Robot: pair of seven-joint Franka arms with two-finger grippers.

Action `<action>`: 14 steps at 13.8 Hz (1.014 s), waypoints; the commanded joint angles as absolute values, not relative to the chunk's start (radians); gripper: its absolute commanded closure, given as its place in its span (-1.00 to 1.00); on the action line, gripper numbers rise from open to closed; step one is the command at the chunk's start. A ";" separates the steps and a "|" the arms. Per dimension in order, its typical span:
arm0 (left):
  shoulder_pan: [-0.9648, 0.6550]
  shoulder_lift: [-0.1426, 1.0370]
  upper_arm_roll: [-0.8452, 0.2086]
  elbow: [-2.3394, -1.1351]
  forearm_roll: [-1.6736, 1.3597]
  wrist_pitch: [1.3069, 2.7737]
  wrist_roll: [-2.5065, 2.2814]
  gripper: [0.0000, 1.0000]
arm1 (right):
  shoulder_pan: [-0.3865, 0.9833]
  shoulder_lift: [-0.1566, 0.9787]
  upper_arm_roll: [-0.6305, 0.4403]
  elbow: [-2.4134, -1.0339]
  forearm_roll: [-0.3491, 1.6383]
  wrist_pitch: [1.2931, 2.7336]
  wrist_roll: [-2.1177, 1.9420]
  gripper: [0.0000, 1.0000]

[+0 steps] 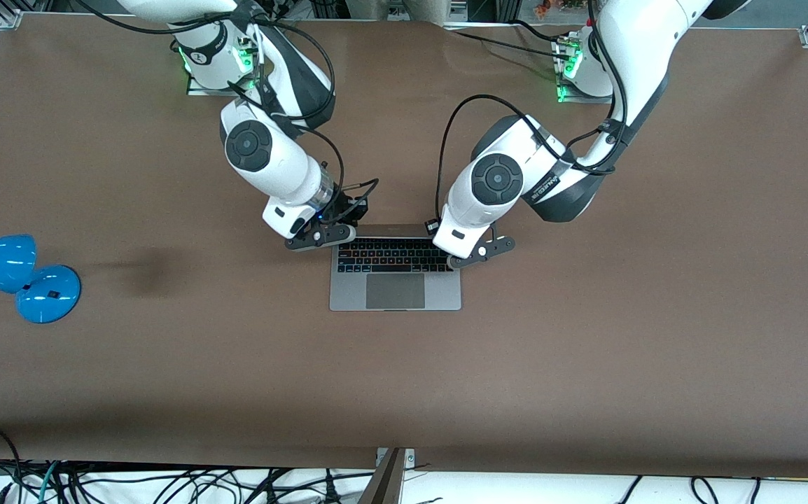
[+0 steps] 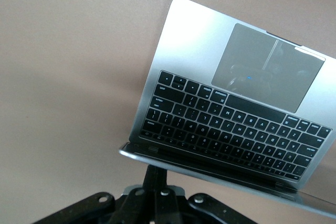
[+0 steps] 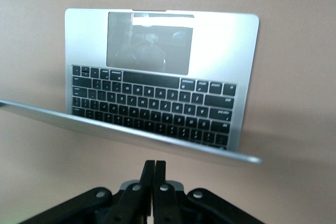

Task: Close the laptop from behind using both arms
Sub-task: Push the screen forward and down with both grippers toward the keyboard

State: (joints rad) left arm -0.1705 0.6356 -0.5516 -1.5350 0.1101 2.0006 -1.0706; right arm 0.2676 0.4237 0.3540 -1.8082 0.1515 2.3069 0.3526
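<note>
The silver-grey laptop (image 1: 395, 290) lies open in the middle of the table, its keyboard and trackpad toward the front camera and its lid up on the robots' side. My right gripper (image 1: 320, 236) is shut and empty at the lid's corner toward the right arm's end. In the right wrist view the shut fingertips (image 3: 154, 163) stop just short of the lid's top edge (image 3: 131, 127). My left gripper (image 1: 481, 253) is shut and empty at the other corner. In the left wrist view its fingertips (image 2: 156, 170) meet the lid's edge (image 2: 210, 169).
A blue lamp (image 1: 19, 276) lies on the brown table (image 1: 586, 350) toward the right arm's end. Black cables hang from both arms above the laptop. Loose cables run along the table's front edge (image 1: 166, 483).
</note>
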 commanded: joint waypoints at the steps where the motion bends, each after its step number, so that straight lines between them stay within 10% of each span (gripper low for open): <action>1: -0.184 0.673 -0.545 -1.473 0.135 1.987 -1.058 1.00 | 0.279 0.413 0.327 -1.821 0.153 2.326 0.296 0.89; 14: -0.187 0.747 -0.528 -1.427 0.170 1.996 -1.057 1.00 | 0.350 0.471 0.233 -1.812 0.155 2.437 0.226 0.89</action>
State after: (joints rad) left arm -0.1709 0.7066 -0.5353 -1.4804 0.1398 2.0027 -1.0698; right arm 0.3376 0.4635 0.2508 -1.8080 0.1515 2.4029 0.2620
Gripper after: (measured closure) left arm 0.991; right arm 0.943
